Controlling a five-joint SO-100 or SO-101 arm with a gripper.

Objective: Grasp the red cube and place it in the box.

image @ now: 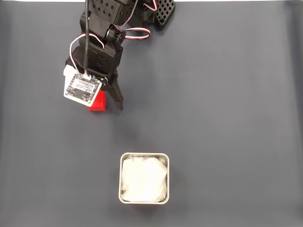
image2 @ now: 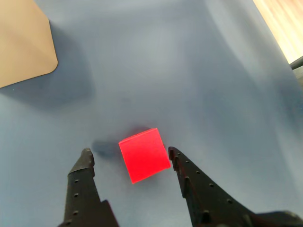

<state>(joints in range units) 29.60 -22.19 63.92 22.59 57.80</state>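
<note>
The red cube lies on the dark mat at the upper left of the fixed view, partly covered by the arm's camera board. In the wrist view the red cube rests on the mat between the two black fingers, turned a little askew and apart from both. My gripper is open around it, tips down at the mat. The box, square with a pale rim and white wrinkled lining, stands well away toward the bottom centre of the fixed view.
The arm's base sits at the top edge of the fixed view. A tan rounded-corner shape shows at the wrist view's top left. A wooden surface lies beyond the mat's edge.
</note>
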